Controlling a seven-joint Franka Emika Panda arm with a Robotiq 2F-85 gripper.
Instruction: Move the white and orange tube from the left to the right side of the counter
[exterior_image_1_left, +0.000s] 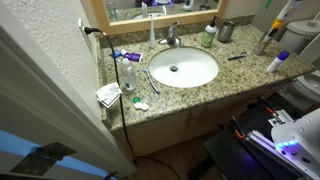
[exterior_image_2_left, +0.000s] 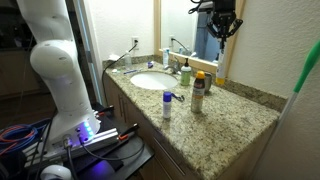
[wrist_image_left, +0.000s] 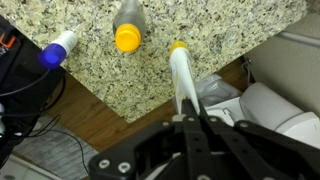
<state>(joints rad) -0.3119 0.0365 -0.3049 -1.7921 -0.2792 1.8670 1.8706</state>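
1. Hand state. My gripper (wrist_image_left: 188, 120) is clamped on the white and orange tube (wrist_image_left: 183, 80). The jaws stand narrow, with the tube's white end between them.

2. Tube position. I hold the tube in the air, clear of the counter (wrist_image_left: 100, 75) and touching nothing but my jaws. In the wrist view it shows over the front right corner of the counter. Its orange end appears against the granite just inside the right end edge. Its white body crosses that edge toward the toilet (wrist_image_left: 280, 105).

3. Tube axis. The long axis runs straight out from my jaws, in line with my reach. In the wrist view it rises from the bottom centre and leans slightly left. The orange end is the far end and points away from my palm, down toward the granite. The white end points back into my hand.

4. Neighbouring items. A white bottle with a blue cap (wrist_image_left: 58, 50) stands near the front edge. A bottle with a yellow cap (wrist_image_left: 128, 28) stands further in from it, between the blue-capped bottle and the tube's orange end as the wrist view shows them.

5. Height. In an exterior view my gripper (exterior_image_2_left: 224, 28) hangs well above the counter's right end, pointing downward.
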